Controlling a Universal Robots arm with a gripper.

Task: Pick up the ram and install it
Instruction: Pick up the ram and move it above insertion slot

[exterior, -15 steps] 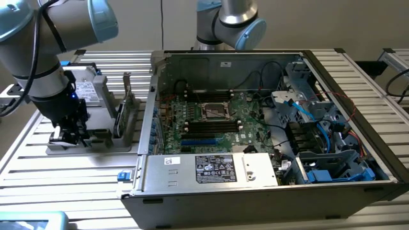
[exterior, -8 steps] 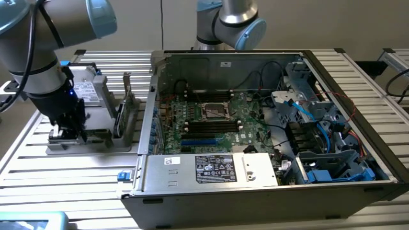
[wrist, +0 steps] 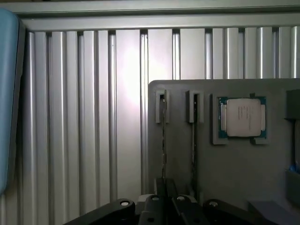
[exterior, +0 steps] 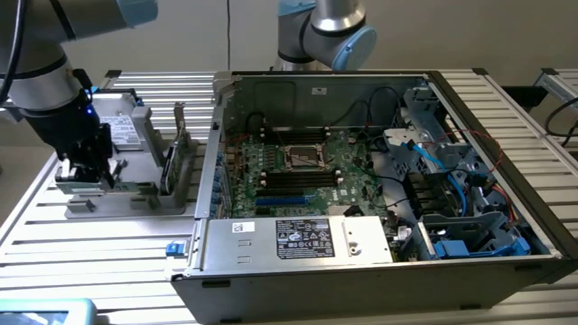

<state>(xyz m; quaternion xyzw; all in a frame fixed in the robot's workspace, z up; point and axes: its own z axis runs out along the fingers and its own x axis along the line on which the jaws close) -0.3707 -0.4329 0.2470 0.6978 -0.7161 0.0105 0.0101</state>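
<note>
In the wrist view two thin ram sticks stand edge-on in slots of a grey holder tray [wrist: 187,159]. One ram stick [wrist: 163,133] runs straight under my gripper [wrist: 165,192]; the other [wrist: 193,136] stands parallel beside it. In the exterior view my gripper [exterior: 88,177] hangs low over the near end of that tray [exterior: 135,196], at the exterior view's left, a green ram stick showing under its fingers. The motherboard [exterior: 298,169] lies inside the open computer case, its black ram slots [exterior: 298,179] beside the processor socket.
A square silver processor chip [wrist: 243,117] rests in a recess of the tray. A taller card [exterior: 178,145] stands on edge at the tray's end nearest the case. The open case [exterior: 361,271] holds cables and drive cages at the exterior view's right. A ribbed aluminium table [exterior: 108,237] lies underneath.
</note>
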